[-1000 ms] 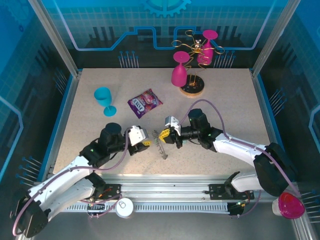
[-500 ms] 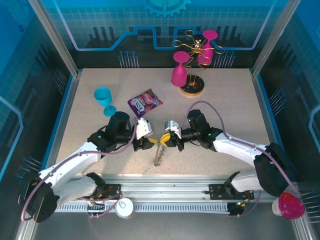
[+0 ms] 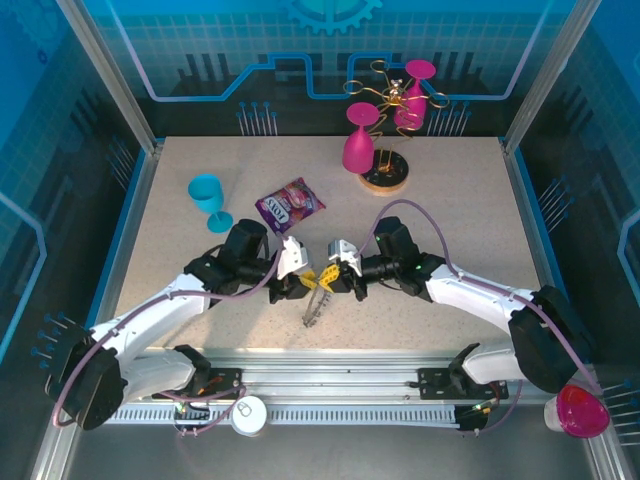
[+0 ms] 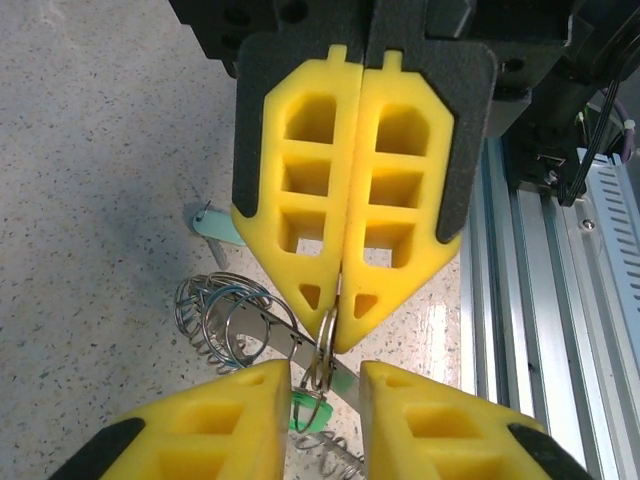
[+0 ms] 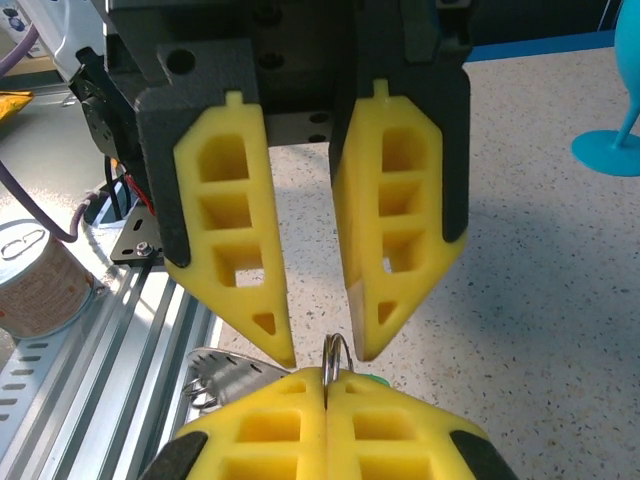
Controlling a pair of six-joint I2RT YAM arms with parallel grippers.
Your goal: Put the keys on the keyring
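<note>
One wire-looped metal keyring (image 4: 262, 332) clenched in right pincer (image 4: 336, 325); left pincer (image 4: 325, 385) released.

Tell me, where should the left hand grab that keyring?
Probably the small wire loop poking past the right hand's shut fingertips, approached from the opposite side: it stands edge-on in the left hand's gap, while the rest of the keyring is loose coils.

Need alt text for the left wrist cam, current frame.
The right gripper, fingers shut, pinches a wire loop of the keyring, facing the open fingertips of the left gripper. The green key shows between those fingertips.
</note>
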